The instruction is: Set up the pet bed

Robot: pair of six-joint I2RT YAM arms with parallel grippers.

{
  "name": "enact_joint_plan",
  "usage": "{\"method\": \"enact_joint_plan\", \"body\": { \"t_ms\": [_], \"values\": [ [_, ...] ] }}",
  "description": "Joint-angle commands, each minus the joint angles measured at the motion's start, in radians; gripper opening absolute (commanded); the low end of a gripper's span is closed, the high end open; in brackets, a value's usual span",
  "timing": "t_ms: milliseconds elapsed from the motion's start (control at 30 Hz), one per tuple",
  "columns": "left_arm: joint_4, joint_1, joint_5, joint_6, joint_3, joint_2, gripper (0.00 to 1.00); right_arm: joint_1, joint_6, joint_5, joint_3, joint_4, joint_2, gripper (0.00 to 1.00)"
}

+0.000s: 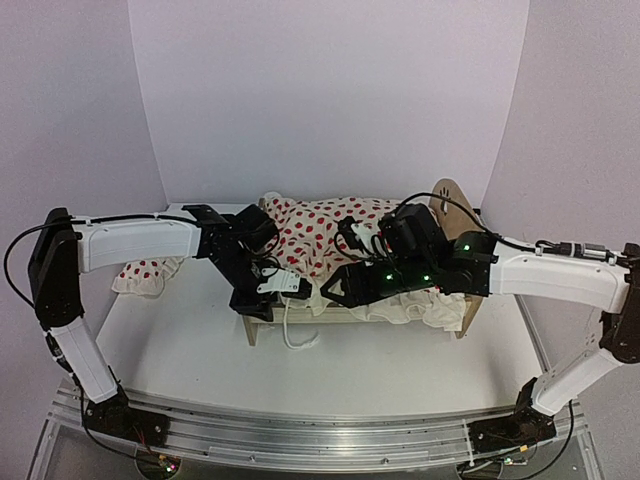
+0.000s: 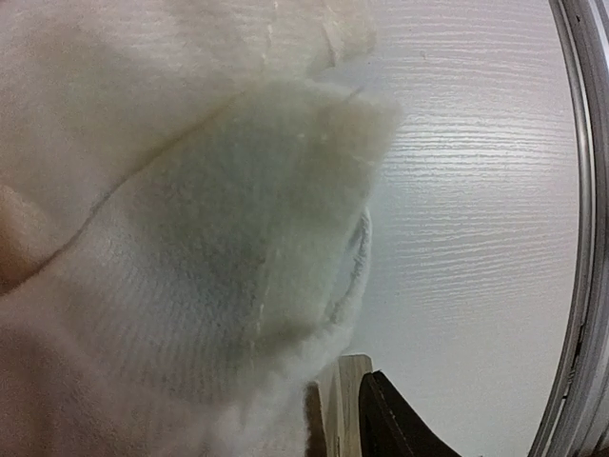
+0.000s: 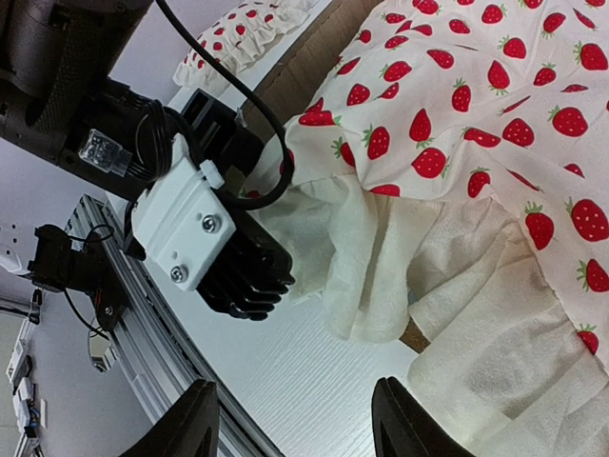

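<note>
Presently, step: the arms are seemingly dressing the pet bed (image 1: 452, 197), working on the strawberry-print blanket (image 1: 320, 230) that is lying rumpled over it.
Bed: it is standing in the middle of the tabletop (image 1: 350, 390), headboard to the right, footboard to the left, one long side facing the arms.
Blanket edge: the white fleecy underside is hanging over the near rail and bunching in folds.
Left hand (image 1: 262, 298): it is hovering at the footboard corner, close against the fleece. Its own camera is showing mostly cloth, but the fingers are still spread, not pinching.
Right hand (image 3: 300, 428): its fingers are standing spread with nothing between them, hanging just beside the drooping edge.
Pillow (image 1: 148, 273): it is lying on the tabletop, well apart from the bed on the left.
Next move: each hand is probably needing a firm pinch on the loose edge, then an even pull so the cloth is lying flat without dragging the light frame. The pillow is waiting to go to the headboard end.
Hidden: the mattress is lying wholly under the blanket, one left finger is disappearing in cloth, and the far rail is lying covered too.
</note>
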Motion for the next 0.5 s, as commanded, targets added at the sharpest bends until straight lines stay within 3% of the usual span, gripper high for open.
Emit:
{"method": "enact_joint_plan", "body": {
  "t_ms": [0,100,367,467],
  "values": [
    [-0.022,-0.001,-0.039,-0.054,-0.003,0.016,0.38,0.0,0.011,0.008,-0.02,0.001,-0.008,0.54],
    [-0.035,-0.009,-0.034,-0.051,-0.015,0.016,0.31,0.001,0.013,0.019,-0.032,0.003,-0.019,0.54],
    [-0.122,-0.027,-0.04,-0.085,-0.034,0.068,0.36,0.001,0.005,0.007,-0.021,0.002,-0.007,0.54],
    [-0.112,-0.027,-0.059,-0.102,-0.058,0.08,0.34,0.001,0.005,0.007,-0.02,0.003,-0.005,0.54]
  ]
}}
